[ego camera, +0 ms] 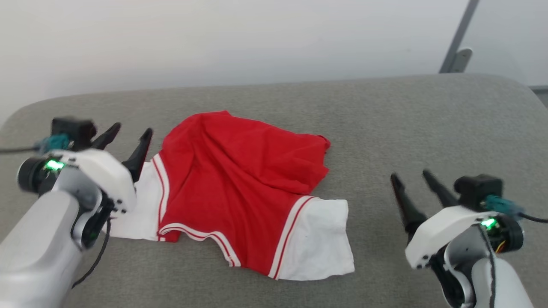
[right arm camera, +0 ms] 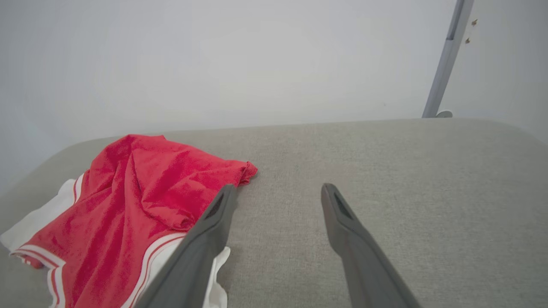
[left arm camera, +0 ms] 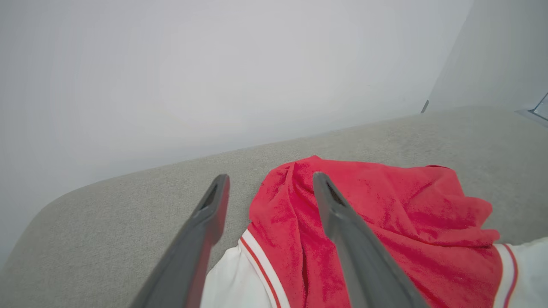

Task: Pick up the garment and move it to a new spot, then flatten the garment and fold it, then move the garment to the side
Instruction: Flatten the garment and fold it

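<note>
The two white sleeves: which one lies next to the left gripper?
The sleeve on the robot's left, beside the left gripper; the other sleeve lies well clear of it.

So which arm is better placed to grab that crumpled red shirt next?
Probably the left. The left gripper hangs open right at the garment edge, while the right gripper, also open, sits apart from it over grey cushion.

Seeing a red garment (ego camera: 239, 179) with white sleeves and red-and-white stripes, and a plain grey surface (ego camera: 385, 111).
</note>
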Motion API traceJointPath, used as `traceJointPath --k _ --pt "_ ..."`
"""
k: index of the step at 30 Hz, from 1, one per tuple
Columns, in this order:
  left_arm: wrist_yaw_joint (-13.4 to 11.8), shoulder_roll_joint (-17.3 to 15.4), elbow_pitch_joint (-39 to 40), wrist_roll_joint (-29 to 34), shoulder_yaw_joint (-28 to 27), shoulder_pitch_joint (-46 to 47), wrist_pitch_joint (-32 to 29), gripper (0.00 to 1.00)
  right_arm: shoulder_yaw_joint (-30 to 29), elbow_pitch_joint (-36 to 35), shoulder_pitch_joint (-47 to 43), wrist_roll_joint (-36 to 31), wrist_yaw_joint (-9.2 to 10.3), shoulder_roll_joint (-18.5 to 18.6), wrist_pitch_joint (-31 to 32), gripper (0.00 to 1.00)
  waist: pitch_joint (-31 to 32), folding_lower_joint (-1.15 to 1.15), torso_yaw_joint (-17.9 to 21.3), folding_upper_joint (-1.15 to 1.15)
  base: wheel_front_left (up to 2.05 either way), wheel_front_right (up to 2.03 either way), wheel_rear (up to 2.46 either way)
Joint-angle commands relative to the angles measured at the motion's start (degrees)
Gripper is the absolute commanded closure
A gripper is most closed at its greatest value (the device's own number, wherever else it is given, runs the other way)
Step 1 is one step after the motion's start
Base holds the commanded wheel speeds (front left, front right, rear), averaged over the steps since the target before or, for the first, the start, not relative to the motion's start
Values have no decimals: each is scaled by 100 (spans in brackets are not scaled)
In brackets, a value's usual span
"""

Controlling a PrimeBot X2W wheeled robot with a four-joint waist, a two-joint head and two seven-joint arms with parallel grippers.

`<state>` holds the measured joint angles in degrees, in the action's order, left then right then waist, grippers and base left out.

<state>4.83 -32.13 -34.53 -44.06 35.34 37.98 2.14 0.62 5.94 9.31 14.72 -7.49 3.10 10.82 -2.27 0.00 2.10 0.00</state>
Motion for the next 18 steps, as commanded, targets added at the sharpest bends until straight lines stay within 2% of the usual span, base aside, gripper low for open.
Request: traceJointPath --k 1,11,18 --pt "-78 -62 118 -70 -59 -179 131 0 56 60 -91 9 0 72 178 0 43 0 -100 0 0 0 0" --pt "-649 -390 1064 -214 -423 -1207 823 0 407 296 -327 320 0 288 1680 0 50 0 -502 0 0 0 0" --pt "-950 -459 1573 -307 -580 -1796 1061 0 591 478 -373 459 0 431 2530 0 18 0 -833 0 0 0 0"
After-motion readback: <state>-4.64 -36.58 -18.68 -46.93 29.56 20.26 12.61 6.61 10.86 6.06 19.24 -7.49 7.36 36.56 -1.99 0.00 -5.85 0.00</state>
